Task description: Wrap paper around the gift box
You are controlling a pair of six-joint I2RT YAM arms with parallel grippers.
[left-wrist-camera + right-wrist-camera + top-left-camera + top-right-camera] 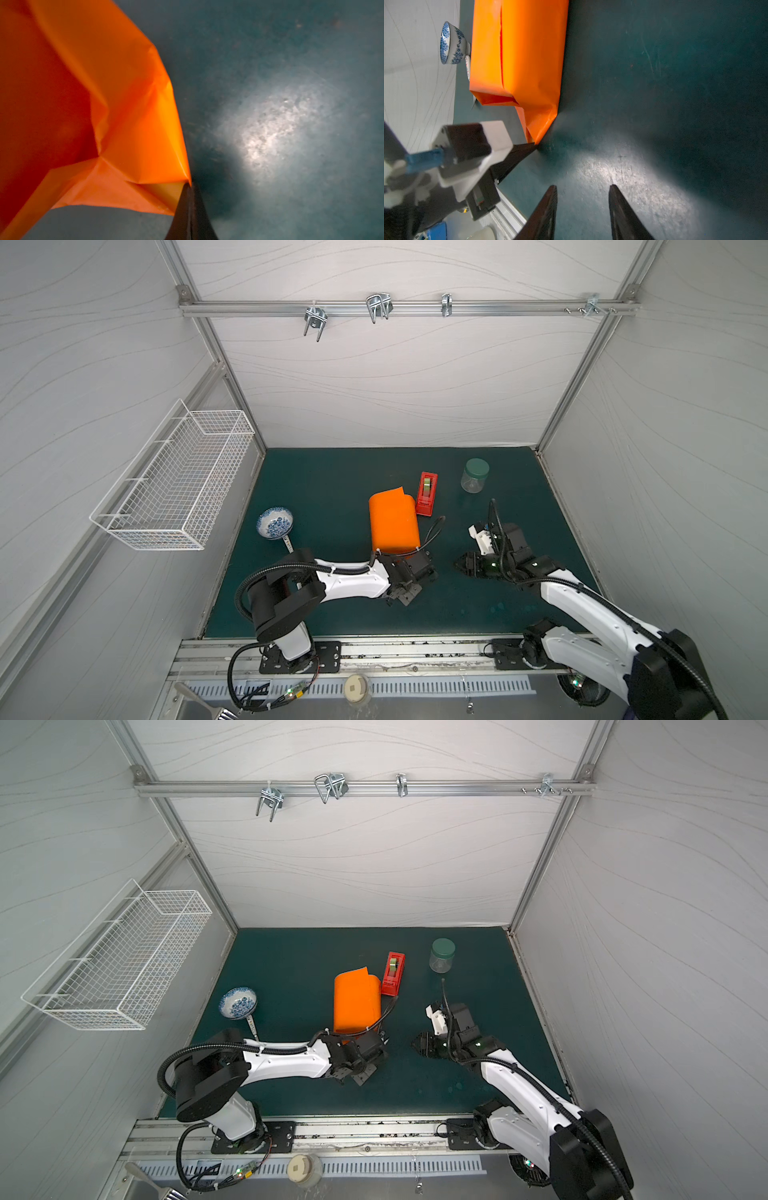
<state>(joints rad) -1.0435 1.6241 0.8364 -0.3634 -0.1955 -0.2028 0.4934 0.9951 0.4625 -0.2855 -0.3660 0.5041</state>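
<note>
While the paper point(392, 526) is lying wrapped into a long orange parcel around the middle of the tabletop point(332, 472), the end-folding step is getting under way. The left fingers point(188, 199) are pinching shut on the pointed corner flap at the parcel's end toward the near edge. The gift box is not showing anywhere; it is probably sitting inside the wrap, though no view confirms that. The right fingers point(462, 565) are standing apart, holding nothing, hovering low over bare mat between that end and the right edge.

The next move is likely calling for the flap to be drawn across and pressed flat against the parcel's end, with the other arm steadying the wrap so that the overlapping seam is not springing open.

Room is lying open toward the near and right edges. Toward the far edge the red tape dispenser point(427, 493) is sitting just beside the parcel. The jar point(474, 475) is standing nearer the far right corner, and the bowl point(274, 522) is toward the left edge.
</note>
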